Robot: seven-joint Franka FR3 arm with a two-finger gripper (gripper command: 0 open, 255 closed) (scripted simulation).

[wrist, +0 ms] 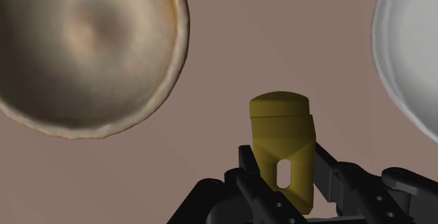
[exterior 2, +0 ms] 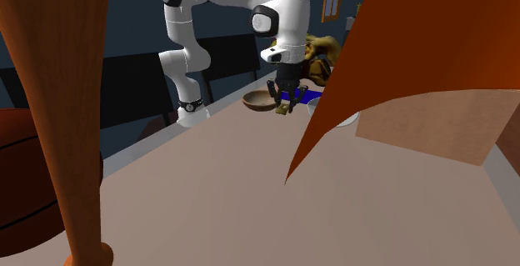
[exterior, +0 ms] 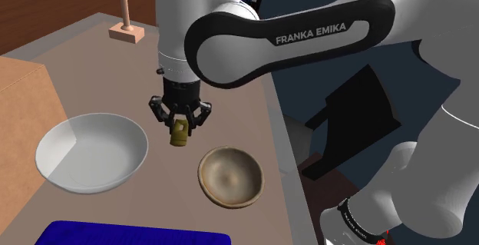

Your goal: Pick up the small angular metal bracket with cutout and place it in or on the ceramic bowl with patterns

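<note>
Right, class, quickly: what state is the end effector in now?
End effector: closed, holding the olive-yellow bracket with the slot cutout.

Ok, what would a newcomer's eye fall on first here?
The black pincer clasping a mustard-yellow slotted bracket, in the shoulder view's middle. Flanking it on the table: a white bowl toward that view's left and a tan mottled bowl toward its lower right.

A taupe tabletop point(exterior: 100, 74) runs back toward dark blue walls point(exterior 2: 125, 22) — a wooden post point(exterior: 125, 9) on a square base stands at its far end, a tan block point(exterior: 23, 97) at the shoulder view's left — with reddish-brown floor point(exterior: 311, 167) alongside.
</note>
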